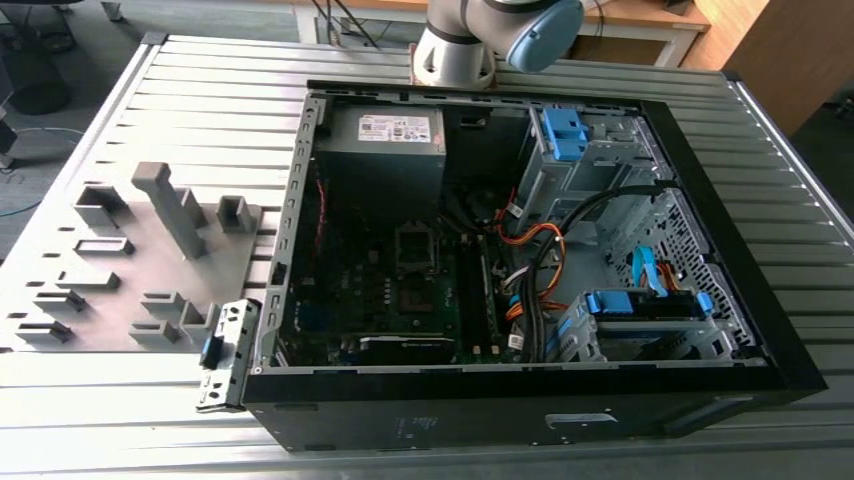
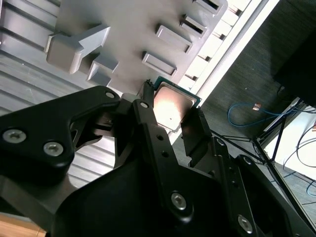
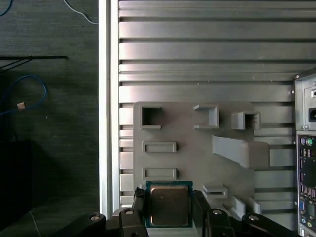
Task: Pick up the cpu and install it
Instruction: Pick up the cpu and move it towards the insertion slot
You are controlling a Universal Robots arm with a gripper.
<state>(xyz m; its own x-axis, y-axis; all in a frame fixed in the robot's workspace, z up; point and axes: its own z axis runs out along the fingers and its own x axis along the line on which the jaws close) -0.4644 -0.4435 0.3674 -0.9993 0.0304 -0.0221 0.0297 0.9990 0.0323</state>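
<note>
The cpu [image 3: 168, 205], a small square chip with a shiny metal top and green rim, sits between the two black fingers of my gripper [image 3: 168, 198], which is shut on it. In both wrist views it hangs well above the grey fixture plate [image 3: 197, 163] near the table's edge. In the second wrist view the cpu [image 2: 172, 104] shows tilted between the fingers of the gripper [image 2: 170, 118]. The open computer case [image 1: 534, 250] lies on the table, with the motherboard's bare socket [image 1: 416, 243] near its middle.
The fixture plate [image 1: 147, 260] with raised grey blocks lies at the exterior view's left of the case. The arm's base [image 1: 461, 45] stands behind the case. Orange and black cables [image 1: 534, 260] and blue drive bays fill the case's right half. Beyond the slatted table's edge [image 3: 108, 98] is the floor with cables.
</note>
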